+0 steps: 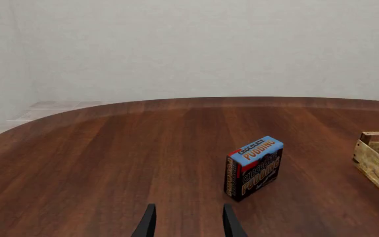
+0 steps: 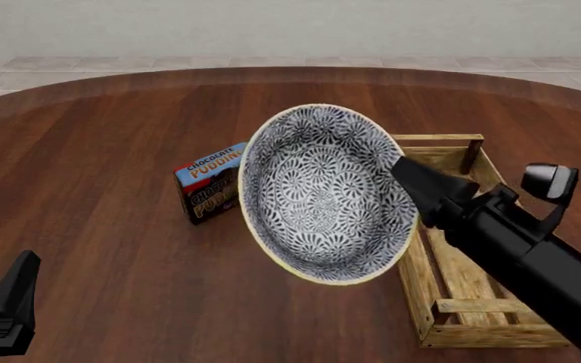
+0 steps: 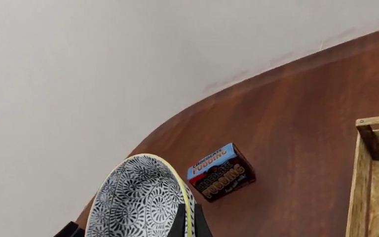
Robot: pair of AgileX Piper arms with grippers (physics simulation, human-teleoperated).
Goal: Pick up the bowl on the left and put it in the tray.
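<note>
The bowl [image 2: 321,193], white with a dense blue-grey floral pattern and a pale rim, hangs in the air tipped almost on edge, its inside facing the front camera. My right gripper [image 2: 404,168] is shut on its right rim. The right wrist view shows the bowl [image 3: 136,202] with my right gripper [image 3: 188,224] pinching that rim. The light-wood slatted tray [image 2: 417,276] lies on the table just right of the bowl, which overlaps its left rail in the front view. My left gripper [image 2: 8,306] sits low at the near left, far from the bowl, and my left gripper [image 1: 188,222] is open and empty.
A chocolate pudding box [image 2: 208,185] stands on the brown table [image 2: 99,151], partly behind the bowl's left edge; the same box [image 1: 254,168] is ahead of the left fingers. A corner of the tray [image 1: 377,158] shows in the left wrist view.
</note>
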